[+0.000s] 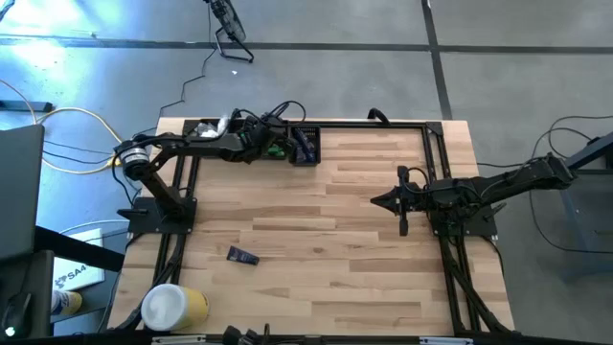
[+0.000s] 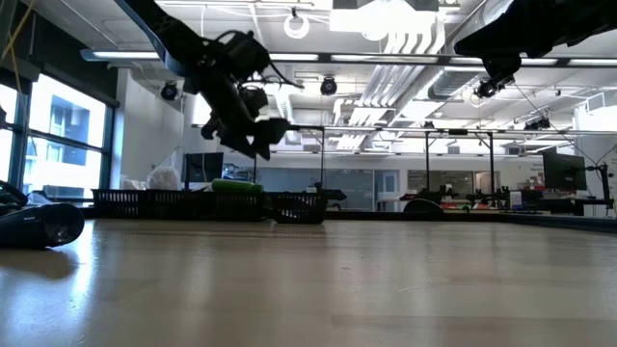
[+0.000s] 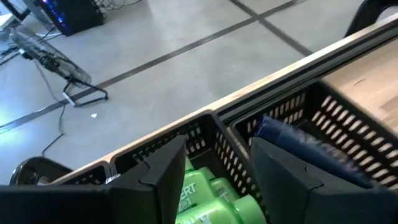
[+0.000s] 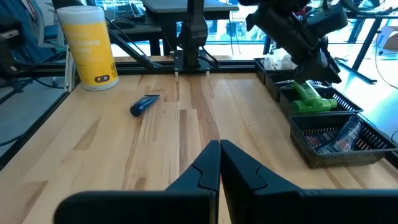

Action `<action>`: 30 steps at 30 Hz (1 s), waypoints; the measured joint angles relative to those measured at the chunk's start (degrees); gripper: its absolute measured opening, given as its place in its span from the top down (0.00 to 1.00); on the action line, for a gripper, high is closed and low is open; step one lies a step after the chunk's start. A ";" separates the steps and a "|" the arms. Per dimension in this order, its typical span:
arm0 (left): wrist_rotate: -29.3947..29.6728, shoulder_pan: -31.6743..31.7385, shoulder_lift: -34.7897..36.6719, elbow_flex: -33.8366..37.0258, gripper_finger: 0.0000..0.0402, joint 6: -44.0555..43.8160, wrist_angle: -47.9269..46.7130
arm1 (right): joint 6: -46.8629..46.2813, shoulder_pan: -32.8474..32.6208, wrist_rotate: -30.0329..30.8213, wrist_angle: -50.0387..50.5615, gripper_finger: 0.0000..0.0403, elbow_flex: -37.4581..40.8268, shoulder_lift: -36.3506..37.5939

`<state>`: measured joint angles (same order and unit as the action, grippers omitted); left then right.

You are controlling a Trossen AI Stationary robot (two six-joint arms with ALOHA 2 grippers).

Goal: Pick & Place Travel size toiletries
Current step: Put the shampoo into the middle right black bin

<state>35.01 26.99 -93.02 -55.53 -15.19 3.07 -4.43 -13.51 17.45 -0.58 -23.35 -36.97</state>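
Note:
My left gripper hangs open above a row of black mesh baskets at the table's far edge and holds nothing. Green bottles lie in the compartment right under it. Dark sachets fill the compartment to the right. White wrapped packets lie in the left one. One dark squeeze tube lies flat on the wood towards the near left. My right gripper waits shut above the table's right half.
A large white-and-yellow cylinder stands at the table's near left corner. Black frame rails run along the far edge and both sides. Bare wood stretches between the baskets, the loose tube and the right arm.

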 joint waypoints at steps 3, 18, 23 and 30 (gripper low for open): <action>-1.80 -0.96 1.90 -0.02 0.58 0.82 0.04 | -0.04 0.01 -0.02 0.00 0.99 0.00 0.00; -3.11 -16.96 12.35 -0.02 0.91 8.57 -15.73 | -0.04 0.01 -0.02 0.00 0.99 0.00 0.00; 1.22 -14.57 11.44 -0.07 0.99 1.26 -15.81 | -0.04 0.01 0.07 0.00 0.99 0.00 0.00; -11.37 -4.45 8.29 0.00 1.00 -4.84 -16.35 | -0.06 -0.01 0.10 -0.01 0.99 0.00 0.00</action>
<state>23.64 22.54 -84.73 -55.53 -20.03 -13.28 -4.49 -13.52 17.55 -0.59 -23.35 -36.97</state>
